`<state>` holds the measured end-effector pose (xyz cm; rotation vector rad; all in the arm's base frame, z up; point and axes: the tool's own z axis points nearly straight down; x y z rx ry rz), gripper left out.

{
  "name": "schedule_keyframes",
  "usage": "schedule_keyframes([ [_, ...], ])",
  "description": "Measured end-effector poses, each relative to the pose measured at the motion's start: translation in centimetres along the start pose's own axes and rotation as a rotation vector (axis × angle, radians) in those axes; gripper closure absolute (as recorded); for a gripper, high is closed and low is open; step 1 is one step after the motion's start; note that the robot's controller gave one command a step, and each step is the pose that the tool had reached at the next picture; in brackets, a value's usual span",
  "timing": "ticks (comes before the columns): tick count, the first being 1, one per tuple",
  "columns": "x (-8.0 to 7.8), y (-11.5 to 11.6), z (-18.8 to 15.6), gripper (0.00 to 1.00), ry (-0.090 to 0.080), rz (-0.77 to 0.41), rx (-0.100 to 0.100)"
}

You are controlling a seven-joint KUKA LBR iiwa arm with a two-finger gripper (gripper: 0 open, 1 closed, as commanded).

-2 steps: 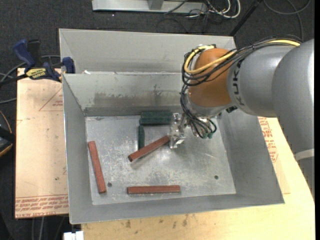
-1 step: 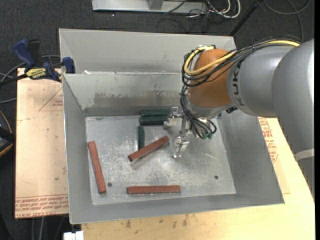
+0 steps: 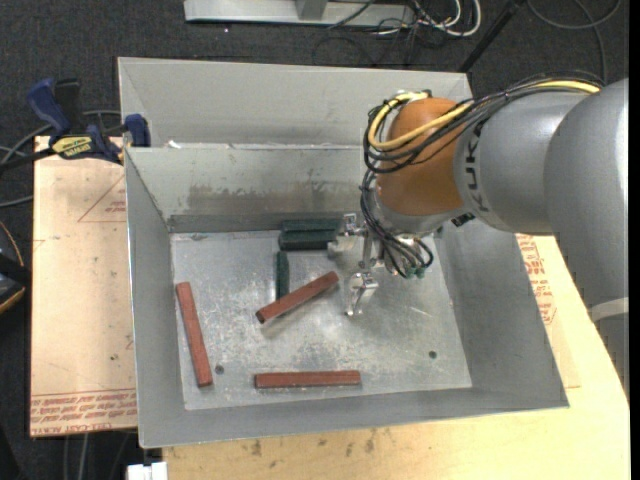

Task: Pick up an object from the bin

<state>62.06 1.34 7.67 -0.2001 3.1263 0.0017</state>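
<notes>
Reddish-brown slanted bar (image 3: 297,300), long, flat, straight-edged, looks like wood, lies loose on the bin floor just to the view's left of the gripper (image 3: 357,296), beside it rather than in it. The bar's upper right end is the end nearest the gripper, close by; can't tell if they touch. Grey metal bin (image 3: 150,268) has sloped walls and a scuffed floor. The gripper is low over that floor, about mid-bin and a bit toward the view's right. Silver-grey KUKA arm (image 3: 560,158) comes in from the view's right, above and right of the gripper. An orange rounded cover (image 3: 420,168) sits at the wrist, directly above the gripper in view, with yellow and black cables (image 3: 385,128) looped round it. Whether the gripper is open or closed: cannot tell, the wrist parts clutter it. Second reddish-brown bar (image 3: 307,379), same kind, lies level along the near edge of the floor, below and slightly left of the gripper, well apart. Third reddish-brown bar (image 3: 194,333) lies nearly upright in view, far left of the gripper, by the foot of the left wall. Dark green rectangular block (image 3: 308,234) lies at the foot of the back wall, up and left of the gripper, near. Thin dark green strip (image 3: 281,273) runs from just under that block down toward the slanted bar's middle, left of the gripper; contact with either is not clear.
</notes>
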Motion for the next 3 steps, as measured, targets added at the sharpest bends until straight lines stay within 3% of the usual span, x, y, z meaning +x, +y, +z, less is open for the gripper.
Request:
schedule_keyframes([
  [1, 1.3, 5.9, -0.3, 1.0, -0.012, 0.052, -0.001],
  [2, 1.3, 5.9, -0.3, 1.0, -0.012, 0.052, -0.001],
  [3, 0.1, 5.5, -14.8, 1.0, 0.003, 0.074, 0.0],
])
